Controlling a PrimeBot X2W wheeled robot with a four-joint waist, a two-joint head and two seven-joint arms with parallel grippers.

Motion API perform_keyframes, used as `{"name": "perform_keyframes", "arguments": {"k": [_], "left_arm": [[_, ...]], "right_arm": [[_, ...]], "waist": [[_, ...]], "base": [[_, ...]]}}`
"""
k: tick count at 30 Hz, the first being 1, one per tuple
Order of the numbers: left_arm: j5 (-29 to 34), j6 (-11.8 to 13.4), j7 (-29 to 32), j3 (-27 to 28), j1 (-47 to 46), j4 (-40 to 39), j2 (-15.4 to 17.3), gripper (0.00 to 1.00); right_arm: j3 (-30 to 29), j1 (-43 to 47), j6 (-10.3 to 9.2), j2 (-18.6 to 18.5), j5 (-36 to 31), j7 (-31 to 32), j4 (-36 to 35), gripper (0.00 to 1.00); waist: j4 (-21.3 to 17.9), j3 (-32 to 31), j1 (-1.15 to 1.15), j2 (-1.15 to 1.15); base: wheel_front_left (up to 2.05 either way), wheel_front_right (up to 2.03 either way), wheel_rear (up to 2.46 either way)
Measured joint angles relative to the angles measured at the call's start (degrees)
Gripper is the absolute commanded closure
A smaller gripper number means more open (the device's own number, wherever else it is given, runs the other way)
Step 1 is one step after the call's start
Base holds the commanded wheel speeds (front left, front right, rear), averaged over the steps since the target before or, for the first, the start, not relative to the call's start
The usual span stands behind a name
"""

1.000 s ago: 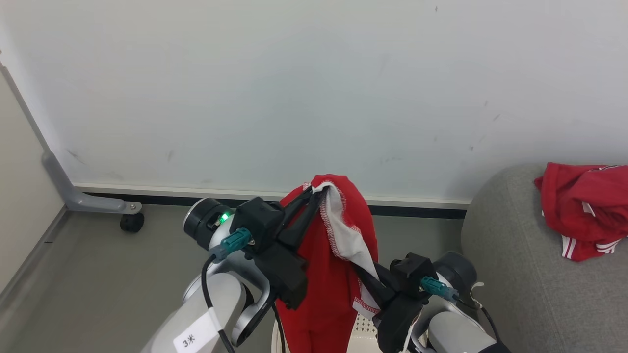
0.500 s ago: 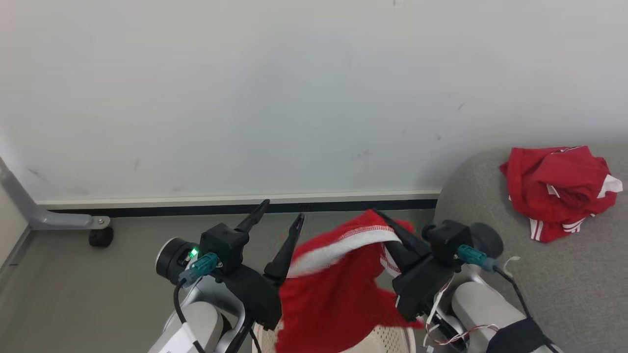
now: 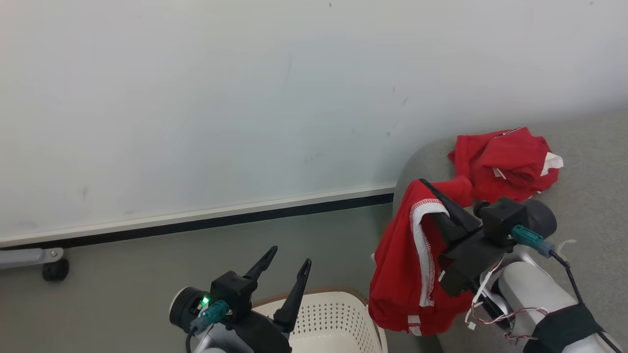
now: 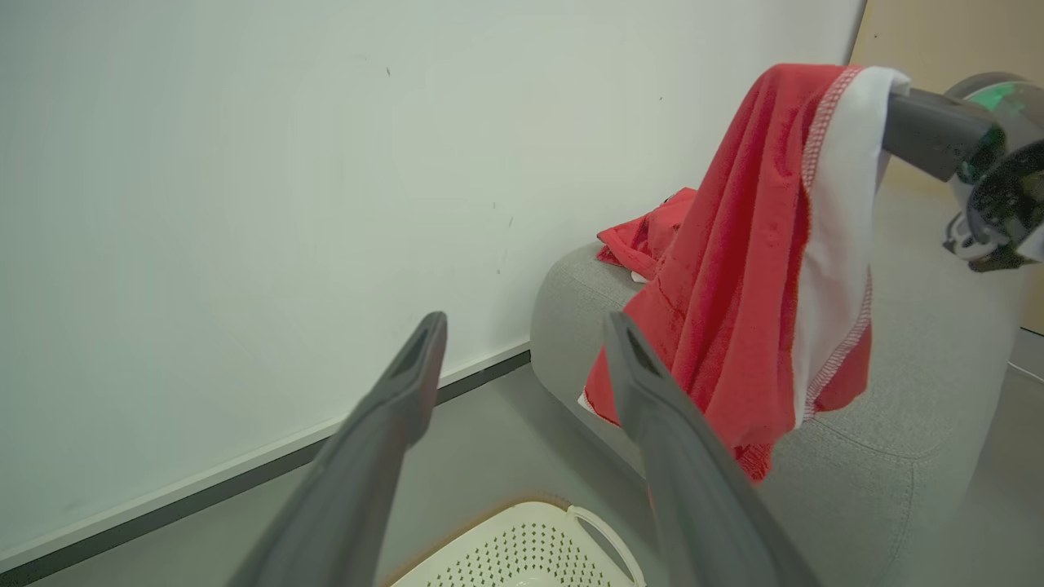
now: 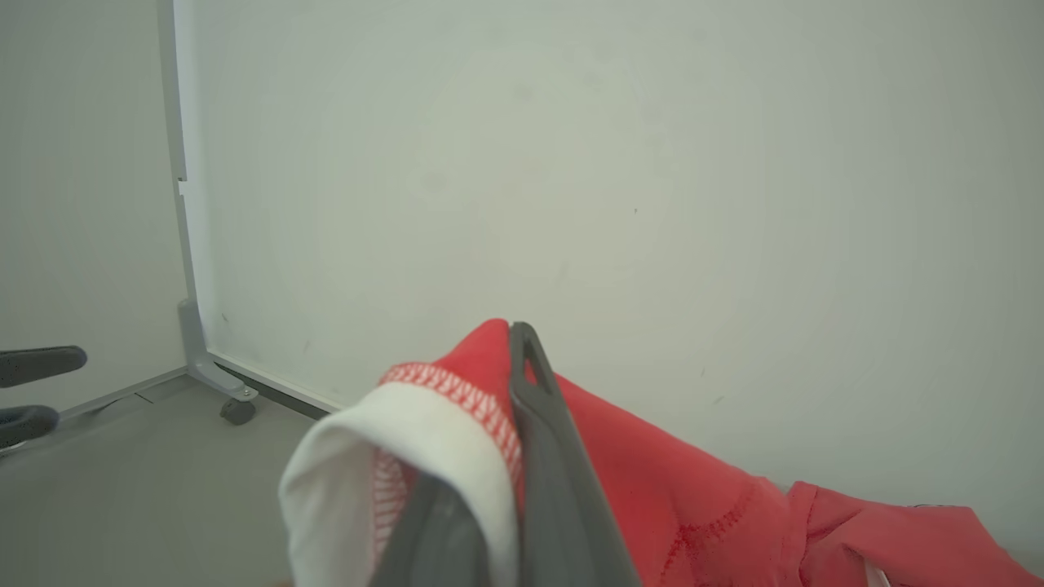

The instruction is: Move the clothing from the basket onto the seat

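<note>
Basket (image 3: 338, 314): cream, perforated, brown-rimmed; stands on the floor (image 3: 147, 274), just beside the sofa's rounded end.
Left gripper (image 3: 289, 256): over the basket's rim; fingers spread well apart, holding nothing.
Right gripper (image 3: 426, 186): raised above the sofa's end edge; fingers pressed together on the white stitched band of the held garment.
Held garment (image 3: 397, 274): red, hangs slack from the fingertips down the sofa's end, clear of the basket. Contact with the sofa's side cannot be told.
Sofa (image 3: 593, 162): grey woven fabric, set against the wall.
Second garment (image 3: 505, 162): red with white trim, crumpled on the sofa near its end edge, just beyond the right gripper.
Wall (image 3: 196, 98): pale, with a dark baseboard.
</note>
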Motion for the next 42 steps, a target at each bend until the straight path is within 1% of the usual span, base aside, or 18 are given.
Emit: {"name": "perform_keyframes", "arguments": {"k": [7,16,22,26,31,34,38,42], "left_arm": [[-0.1,0.5,-1.6,-1.0,3.0,0.1,-1.3,0.00],[-0.2,1.0,-2.8,-2.1,4.8,0.2,-2.5,0.00],[-0.1,1.1,-3.0,-3.4,5.5,0.2,-3.1,0.00],[0.0,1.1,-3.1,-4.1,5.5,0.2,-3.3,0.00],[0.6,1.1,-3.1,-4.7,5.4,-0.4,-3.2,0.00],[0.9,1.1,-3.5,-4.9,5.2,-1.1,-3.2,0.00],[1.5,1.3,-3.5,-5.0,4.3,-2.7,-3.0,0.00],[2.7,1.6,-3.5,-5.0,3.2,-4.5,-2.8,0.00]], "right_arm": [[-0.5,0.0,-0.07,-2.7,-1.1,0.0,-2.1,1.00],[-0.5,0.0,-0.07,-4.6,-1.3,0.1,-5.0,1.00],[-1.0,0.7,-0.10,-6.8,-1.6,1.1,-7.3,1.00],[-2.1,1.2,-0.57,-8.4,-1.6,1.6,-8.1,1.00],[-4.5,0.0,-0.59,-9.1,-0.8,2.5,-7.9,1.00],[-6.4,-3.9,-0.92,-9.8,-0.4,3.3,-6.8,1.00],[-9.3,-11.3,-1.18,-11.0,0.4,4.6,-5.3,1.00],[-13.4,-18.2,-2.75,-13.1,1.1,6.0,-3.2,1.00]], "waist": [[-4.0,-0.3,0.00,0.00],[-9.0,-0.5,0.00,0.00],[-11.4,-0.1,0.00,0.00],[-11.9,0.8,0.00,0.00],[-11.8,2.3,0.00,0.00],[-11.5,3.3,0.00,0.00],[-10.8,5.2,0.00,0.00],[-9.9,7.4,0.00,0.00]], "base": [[0.00,0.00,0.00],[0.00,0.00,0.00],[0.00,0.00,0.00],[0.00,0.00,0.00],[0.00,0.00,0.00],[0.00,0.00,0.00],[0.00,0.00,0.00],[0.00,0.00,0.00]]}}
